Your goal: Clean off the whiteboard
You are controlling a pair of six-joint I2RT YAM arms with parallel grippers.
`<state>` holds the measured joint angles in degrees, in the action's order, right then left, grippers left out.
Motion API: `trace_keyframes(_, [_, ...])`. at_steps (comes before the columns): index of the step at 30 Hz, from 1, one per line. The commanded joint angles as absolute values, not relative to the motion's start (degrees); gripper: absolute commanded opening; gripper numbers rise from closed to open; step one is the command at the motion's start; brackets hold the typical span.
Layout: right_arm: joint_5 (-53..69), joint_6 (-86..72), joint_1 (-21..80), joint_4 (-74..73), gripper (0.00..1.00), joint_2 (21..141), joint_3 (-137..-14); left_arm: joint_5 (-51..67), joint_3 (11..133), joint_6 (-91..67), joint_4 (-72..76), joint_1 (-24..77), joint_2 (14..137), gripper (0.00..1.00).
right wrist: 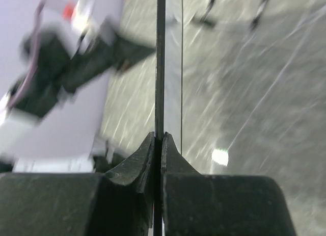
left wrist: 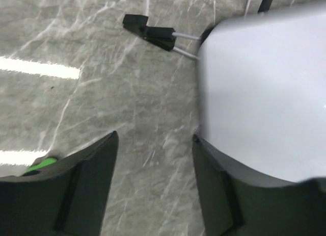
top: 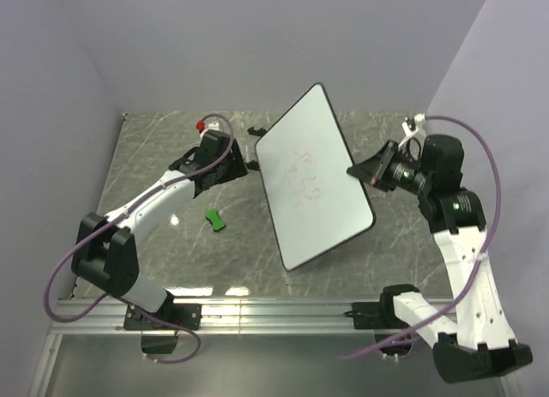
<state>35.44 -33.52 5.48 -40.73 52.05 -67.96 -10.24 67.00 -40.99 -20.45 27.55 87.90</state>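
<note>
The whiteboard [top: 313, 178] is a white board with a thin black rim and faint red scribbles near its middle; it is lifted and tilted over the table. My right gripper [top: 360, 172] is shut on its right edge; in the right wrist view [right wrist: 159, 139] the board's rim [right wrist: 160, 62] runs edge-on between the closed jaws. My left gripper [top: 244, 167] is open and empty beside the board's left edge; in the left wrist view [left wrist: 155, 141] the board [left wrist: 265, 93] fills the right side. A small green eraser [top: 215, 219] lies on the table left of the board.
The board's black feet [left wrist: 147, 29] show at its far side. The grey marbled table [top: 171, 157] is walled by lilac panels at back and sides. A metal rail [top: 274, 315] runs along the near edge by the arm bases.
</note>
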Motion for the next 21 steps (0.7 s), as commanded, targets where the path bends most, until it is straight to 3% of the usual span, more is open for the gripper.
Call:
trace_keyframes(1, [26.3, -36.5, 5.3, -29.3, 0.0, 58.5, -75.3, -11.8, 67.2, -39.9, -23.6, 27.3, 80.4, 0.69])
trace_keyframes(7, [19.3, -40.9, 5.8, -19.3, 0.0, 70.5, -77.0, -12.0, 63.6, -38.4, -27.2, 26.8, 72.4, 0.79])
trace_keyframes(13, [16.9, -42.8, 10.5, -13.6, 0.0, 79.6, -82.6, -12.8, 62.6, -35.5, -27.1, 25.1, 69.2, 0.83])
trace_keyframes(21, [14.1, -42.8, 13.5, -13.7, 0.0, 81.7, -86.4, -7.9, 64.1, -33.6, -24.3, 18.2, 72.1, 0.8])
